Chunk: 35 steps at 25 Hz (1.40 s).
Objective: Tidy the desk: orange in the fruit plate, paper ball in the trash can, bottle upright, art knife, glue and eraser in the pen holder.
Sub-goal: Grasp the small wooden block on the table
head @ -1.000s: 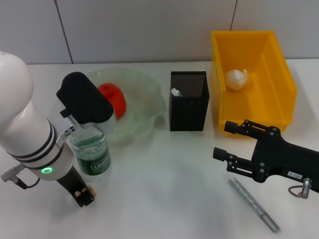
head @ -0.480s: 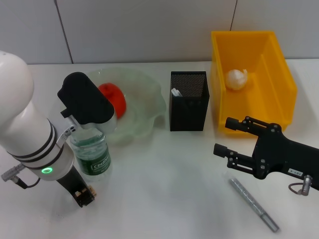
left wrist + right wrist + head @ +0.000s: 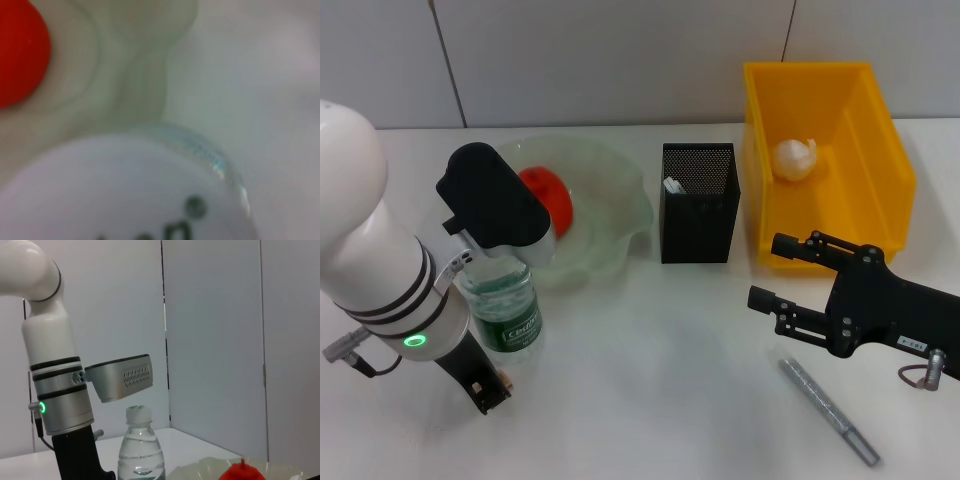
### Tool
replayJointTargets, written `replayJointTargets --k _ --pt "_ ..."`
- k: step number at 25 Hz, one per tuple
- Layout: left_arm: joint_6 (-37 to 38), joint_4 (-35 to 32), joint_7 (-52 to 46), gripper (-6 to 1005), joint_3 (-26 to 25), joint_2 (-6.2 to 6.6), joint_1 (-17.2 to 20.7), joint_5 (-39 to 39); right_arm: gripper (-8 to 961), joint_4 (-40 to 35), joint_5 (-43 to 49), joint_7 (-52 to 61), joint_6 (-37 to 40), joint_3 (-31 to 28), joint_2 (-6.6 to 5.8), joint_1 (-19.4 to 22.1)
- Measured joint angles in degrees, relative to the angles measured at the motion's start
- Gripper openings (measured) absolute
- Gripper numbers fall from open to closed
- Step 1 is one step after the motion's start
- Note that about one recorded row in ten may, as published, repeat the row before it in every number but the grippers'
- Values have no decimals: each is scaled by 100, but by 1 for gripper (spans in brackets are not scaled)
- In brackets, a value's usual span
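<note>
One bottle [image 3: 506, 305] stood upright on the desk [image 3: 650, 380], touching the near rim of the single fruit plate [image 3: 605, 215]. One orange [image 3: 548, 198] lay in that plate. One paper ball [image 3: 794, 158] sat inside the yellow trash can [image 3: 880, 150]. One black mesh pen holder [image 3: 698, 202] stood between plate and can, with a white item [image 3: 672, 185], not identifiable, showing inside it. One silvery art knife [image 3: 827, 410] lay flat on the desk near the front edge, just beside the right arm. No glue could be picked out.

The left gripper [image 3: 490, 379] was low over the desk at the bottle, its wrist camera looking down on the cap; I could not tell how its fingers stood. The left arm's white forearm sloped down from the left side, a green ring lit on it.

The right gripper [image 3: 775, 275] was well above the desk in front of the can, its two fingers [image 3: 790, 252] spread apart and holding nothing, pointing toward the pen holder.
</note>
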<state>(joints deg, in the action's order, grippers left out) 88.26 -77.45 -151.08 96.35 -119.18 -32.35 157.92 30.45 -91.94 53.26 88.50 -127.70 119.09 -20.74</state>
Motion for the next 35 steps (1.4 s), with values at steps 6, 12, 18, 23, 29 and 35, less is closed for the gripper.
replayJointTargets --k 6,12,18,23,29,35 --pt "16 -24 3 201 5 0 11 0 699 5 -3 0 0 0 0 -8" --pt "25 -30 13 169 46 0 36 6 699 5 -8 0 0 0 0 -9" --pt "73 -99 17 211 45 0 34 5 699 -4 -9 0 -2 0 0 -8" --pt "108 -167 19 285 42 0 28 2 699 2 -25 0 -5 0 0 0" --pt "115 -140 26 365 40 0 -17 34 698 2 -56 0 -8 0 0 7" --pt "115 -115 57 406 33 0 -32 38 698 -15 -60 -5 -21 0 0 1"
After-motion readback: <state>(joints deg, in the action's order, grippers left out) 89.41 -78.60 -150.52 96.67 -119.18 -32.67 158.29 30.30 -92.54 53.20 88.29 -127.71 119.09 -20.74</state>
